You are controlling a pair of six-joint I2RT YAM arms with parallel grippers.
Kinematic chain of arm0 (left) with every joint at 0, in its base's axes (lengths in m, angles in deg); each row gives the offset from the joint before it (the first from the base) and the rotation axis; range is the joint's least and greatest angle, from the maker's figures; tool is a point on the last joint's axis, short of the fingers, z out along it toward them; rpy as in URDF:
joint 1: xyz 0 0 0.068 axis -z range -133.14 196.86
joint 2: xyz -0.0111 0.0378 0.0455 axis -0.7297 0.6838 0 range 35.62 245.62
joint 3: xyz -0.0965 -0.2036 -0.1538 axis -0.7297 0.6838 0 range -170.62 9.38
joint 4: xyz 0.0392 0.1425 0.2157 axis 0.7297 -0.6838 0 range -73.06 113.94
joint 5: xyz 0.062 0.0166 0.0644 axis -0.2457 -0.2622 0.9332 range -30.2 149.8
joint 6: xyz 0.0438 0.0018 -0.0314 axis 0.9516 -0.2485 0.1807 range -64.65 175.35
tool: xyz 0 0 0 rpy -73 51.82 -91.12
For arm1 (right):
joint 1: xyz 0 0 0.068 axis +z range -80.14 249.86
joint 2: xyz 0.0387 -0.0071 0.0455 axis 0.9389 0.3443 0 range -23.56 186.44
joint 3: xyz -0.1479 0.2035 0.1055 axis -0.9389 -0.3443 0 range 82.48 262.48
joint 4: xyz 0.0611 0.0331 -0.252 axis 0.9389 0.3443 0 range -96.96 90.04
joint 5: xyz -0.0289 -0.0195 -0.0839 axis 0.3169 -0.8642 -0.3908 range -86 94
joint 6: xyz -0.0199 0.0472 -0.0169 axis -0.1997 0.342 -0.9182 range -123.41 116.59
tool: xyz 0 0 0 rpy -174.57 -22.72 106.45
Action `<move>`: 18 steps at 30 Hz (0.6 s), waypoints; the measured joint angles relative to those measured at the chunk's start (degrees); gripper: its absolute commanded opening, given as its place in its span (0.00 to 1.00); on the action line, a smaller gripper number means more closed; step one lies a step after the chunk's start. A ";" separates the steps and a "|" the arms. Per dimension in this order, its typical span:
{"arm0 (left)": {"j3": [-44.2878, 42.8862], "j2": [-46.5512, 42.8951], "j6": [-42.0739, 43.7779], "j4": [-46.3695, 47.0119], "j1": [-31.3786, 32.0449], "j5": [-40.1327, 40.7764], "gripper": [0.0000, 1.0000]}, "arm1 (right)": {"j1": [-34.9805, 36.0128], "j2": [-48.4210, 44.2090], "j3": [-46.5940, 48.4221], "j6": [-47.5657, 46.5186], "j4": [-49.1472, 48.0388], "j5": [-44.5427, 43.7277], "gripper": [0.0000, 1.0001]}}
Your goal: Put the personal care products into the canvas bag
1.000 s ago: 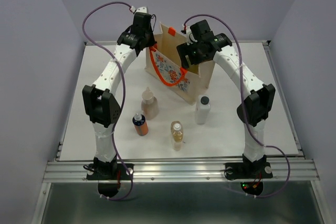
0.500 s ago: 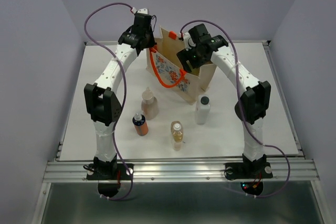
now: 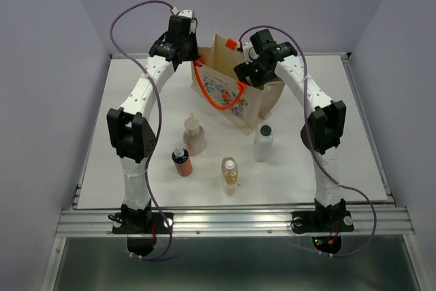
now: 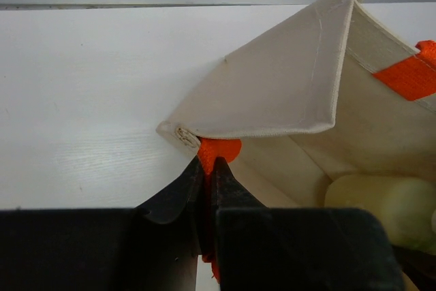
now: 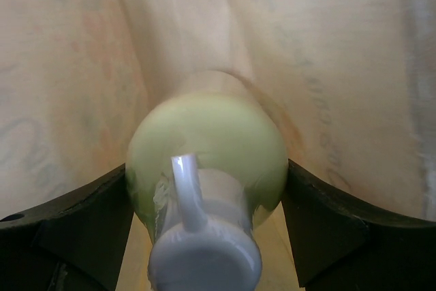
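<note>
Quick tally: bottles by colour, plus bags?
Peach-pink bottle: 1
Orange-brown bottle: 1
Amber bottle: 1
White bottle: 1
Yellow-green bottle: 1
Canvas bag: 1
Total: 6

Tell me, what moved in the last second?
The right claw, gripping the green bottle, sank deeper into the bag, its elbow swinging inward. The left claw kept pinching the bag's orange tab; the four table bottles stayed put.

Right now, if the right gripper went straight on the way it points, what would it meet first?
Likely the inside of the canvas bag; the right gripper holds the yellow-green bottle, and only canvas shows beyond it, though depth is unclear.
</note>
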 measured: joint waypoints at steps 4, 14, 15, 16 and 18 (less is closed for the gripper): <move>-0.28 0.33 0.50 0.00 -0.11 -0.52 0.00 | 1.77 0.00 0.02 -1.68 0.72 2.29 0.07; -0.66 0.81 0.57 0.20 -0.09 -0.50 0.00 | 5.09 0.35 -8.20 -5.05 -0.44 0.52 0.09; -0.66 0.81 0.57 0.24 -0.11 -0.37 0.00 | 5.09 0.61 -8.66 -5.03 0.17 -0.17 0.10; -0.66 0.81 0.55 0.24 -0.13 -0.20 0.00 | 5.09 0.48 -8.76 -4.98 0.85 -1.51 0.10; -0.66 0.81 0.44 0.13 -0.15 0.42 0.00 | 5.09 0.48 -8.76 -4.76 0.55 -3.21 0.10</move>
